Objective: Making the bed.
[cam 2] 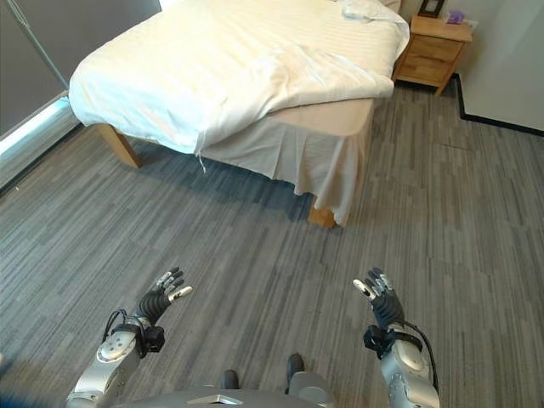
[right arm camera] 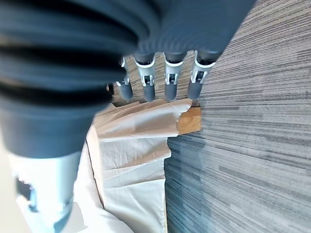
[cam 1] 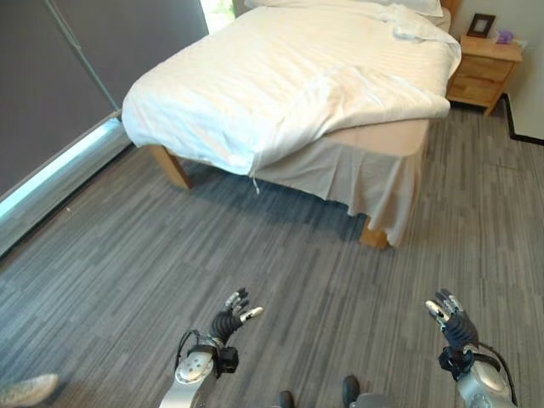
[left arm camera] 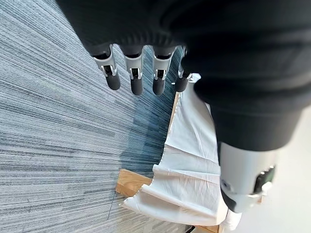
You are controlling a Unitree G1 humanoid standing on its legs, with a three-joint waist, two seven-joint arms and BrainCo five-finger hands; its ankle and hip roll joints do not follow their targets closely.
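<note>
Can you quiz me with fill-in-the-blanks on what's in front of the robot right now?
1. The white duvet lies crooked, leaving the bed's near ____ corner uncovered.
2. The left hand and the right hand both hold ____.
3. Beside the bed's head stands a wooden ____.
4. Both hands' fingers are ____.

Missing words: right; nothing; nightstand; open

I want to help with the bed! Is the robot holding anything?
No. The left robot hand and right robot hand are open and empty.

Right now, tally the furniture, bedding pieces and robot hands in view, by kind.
Beds: 1, bed
Nightstands: 1, nightstand
Duvets: 1, white duvet
Bed skirts: 1, bed skirt
Hands: 2, left hand, right hand
Total: 6
</note>
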